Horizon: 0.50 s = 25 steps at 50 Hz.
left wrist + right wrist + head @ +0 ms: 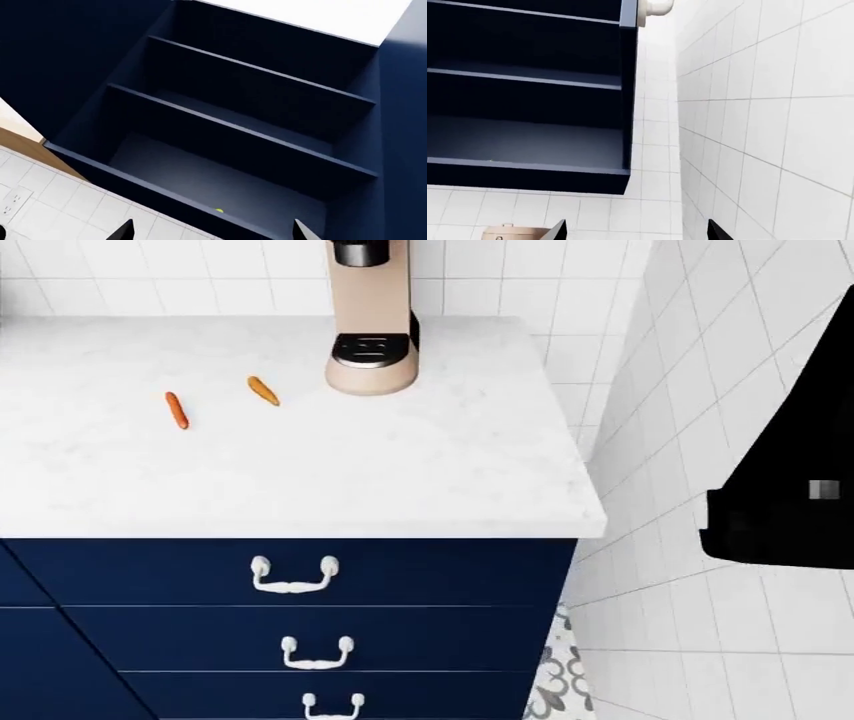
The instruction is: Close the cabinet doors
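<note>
The wall cabinet (240,125) stands open in the left wrist view: navy, with two bare shelves and a floor panel. A navy door (60,60) hangs open on one side and another navy panel (407,125) flanks the other. My left gripper (213,232) is open below the cabinet's front edge, holding nothing. In the right wrist view the same cabinet (527,100) shows its end edge (629,85) with a white knob (657,6) above it. My right gripper (635,232) is open and empty, facing the tiled wall. The head view does not show the cabinet.
A tiny yellow-green spot (219,210) lies on the cabinet floor. On the white counter (400,480) stand a beige coffee machine (371,340) and two carrots (176,410) (263,391). Navy drawers (294,580) lie below. A black arm part (787,490) hangs beside the tiled side wall (760,125).
</note>
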Available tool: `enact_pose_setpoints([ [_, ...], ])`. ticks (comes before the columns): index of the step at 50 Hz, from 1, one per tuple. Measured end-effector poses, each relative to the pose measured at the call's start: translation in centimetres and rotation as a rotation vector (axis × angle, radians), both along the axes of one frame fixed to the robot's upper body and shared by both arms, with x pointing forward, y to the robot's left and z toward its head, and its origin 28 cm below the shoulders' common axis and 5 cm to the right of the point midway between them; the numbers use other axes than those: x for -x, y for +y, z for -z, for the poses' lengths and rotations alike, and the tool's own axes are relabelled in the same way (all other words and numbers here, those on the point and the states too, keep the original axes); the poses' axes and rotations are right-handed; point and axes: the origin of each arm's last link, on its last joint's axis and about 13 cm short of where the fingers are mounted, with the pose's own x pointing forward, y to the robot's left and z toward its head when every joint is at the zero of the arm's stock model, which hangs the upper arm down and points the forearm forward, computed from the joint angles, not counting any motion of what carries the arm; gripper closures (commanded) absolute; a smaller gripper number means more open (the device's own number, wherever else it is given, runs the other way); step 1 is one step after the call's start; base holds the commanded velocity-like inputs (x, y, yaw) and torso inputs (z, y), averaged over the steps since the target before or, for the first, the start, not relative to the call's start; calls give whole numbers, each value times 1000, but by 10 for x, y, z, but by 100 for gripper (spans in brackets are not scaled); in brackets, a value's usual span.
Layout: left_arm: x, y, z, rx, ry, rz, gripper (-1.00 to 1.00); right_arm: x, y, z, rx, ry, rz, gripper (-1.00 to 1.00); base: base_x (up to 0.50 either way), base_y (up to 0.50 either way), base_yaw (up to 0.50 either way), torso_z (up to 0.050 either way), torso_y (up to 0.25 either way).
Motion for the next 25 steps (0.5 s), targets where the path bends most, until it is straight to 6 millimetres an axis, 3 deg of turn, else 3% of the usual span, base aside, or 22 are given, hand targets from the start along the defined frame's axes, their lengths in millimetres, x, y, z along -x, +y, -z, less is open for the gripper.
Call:
enact_pose_setpoints([
  [25, -2, 2, -2, 6, 60, -15, -100, -1, 1, 5, -3, 30, 15, -100, 0, 0, 0, 50, 0],
])
